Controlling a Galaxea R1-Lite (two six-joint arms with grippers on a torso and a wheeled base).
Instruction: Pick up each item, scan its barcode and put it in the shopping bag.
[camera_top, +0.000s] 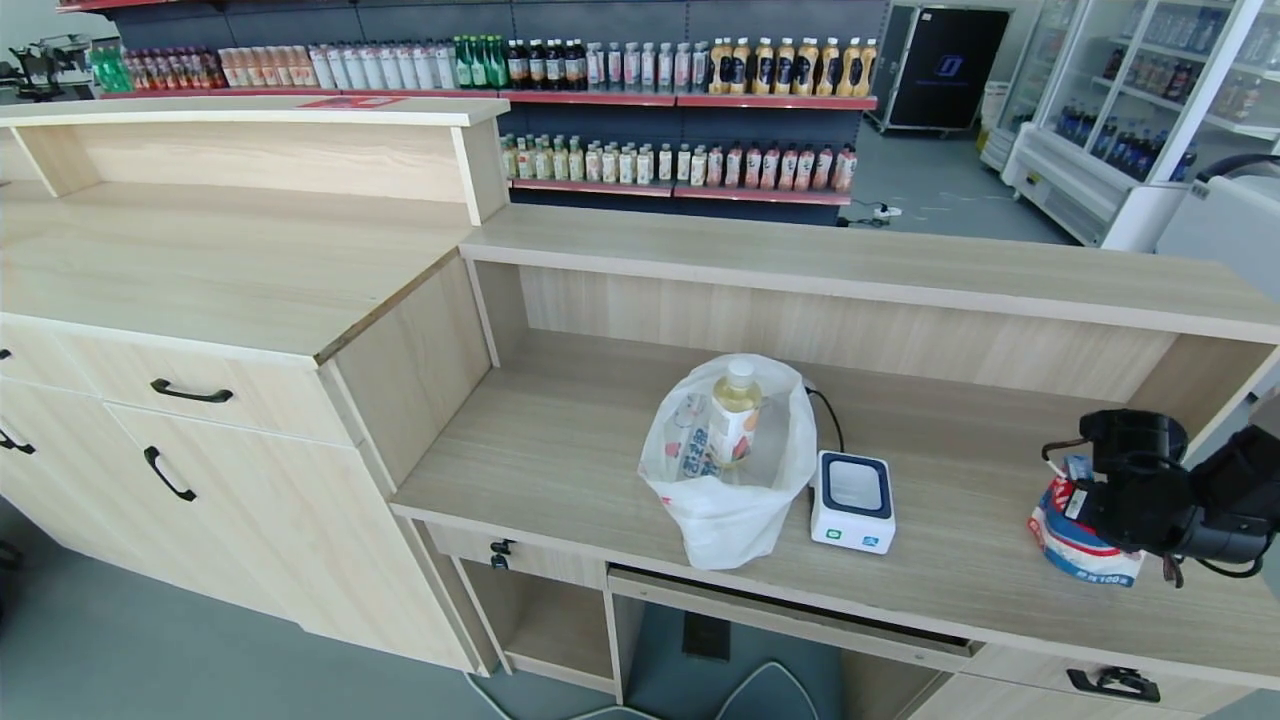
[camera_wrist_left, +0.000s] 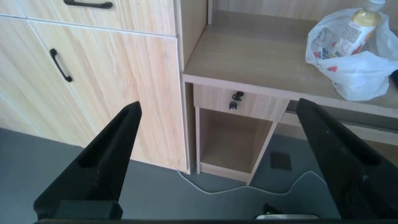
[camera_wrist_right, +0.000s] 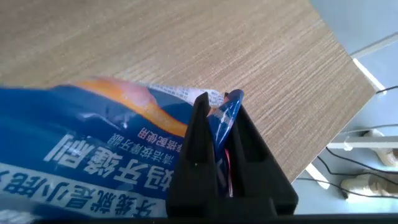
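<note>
Shop bench (camera_top: 560, 450), scanner (camera_top: 852, 500) at its middle.
Just left of scanner, bag (camera_top: 730, 520) holds bottle (camera_top: 736, 410); right of it, right gripper (camera_wrist_right: 217, 99) jaws pinch packet (camera_wrist_right: 93, 137); left gripper (camera_wrist_left: 217, 106) jaws wide apart.

Centre: pale wooden counter (camera_top: 560, 440) with a raised back ledge (camera_top: 850, 265) | lower left: cabinet (camera_top: 260, 520) with black handles (camera_top: 190, 393) | top: red-edged shelves (camera_top: 690, 100) of bottled drinks (camera_top: 790, 65) | upper right: glass-fronted cooler (camera_top: 1130, 100), black crate (camera_top: 945, 65) | bottom: grey floor (camera_top: 120, 640)
</note>
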